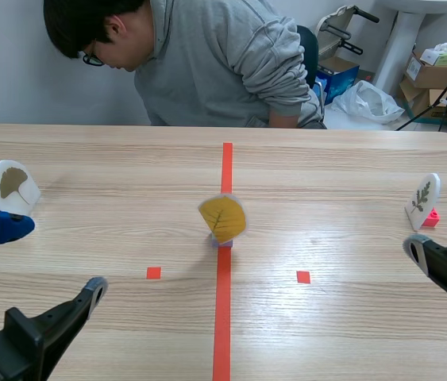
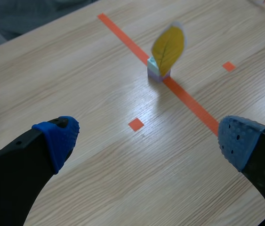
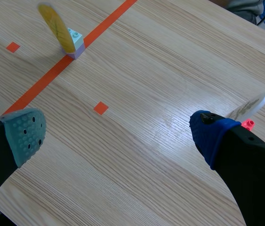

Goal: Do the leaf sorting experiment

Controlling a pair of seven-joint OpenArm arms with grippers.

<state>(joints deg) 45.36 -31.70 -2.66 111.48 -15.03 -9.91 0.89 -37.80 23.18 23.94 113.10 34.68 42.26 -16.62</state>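
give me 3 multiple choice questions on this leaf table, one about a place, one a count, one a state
1. Where does the yellow leaf card stand?
A. on a small tape square
B. on the long orange-red tape line
C. at the far edge by the person

2. How many leaf cards stand on the table?
A. one
B. two
C. three

3. How is the left claw?
A. open, holding nothing
B. shut on a card
C. shut on nothing

Answers:
1 B, the line runs straight under it.
2 C, the yellow one, the fan-shaped leaf card at the left and the lobed leaf card at the right.
3 A, its fingers stand wide apart with only bare table between them.
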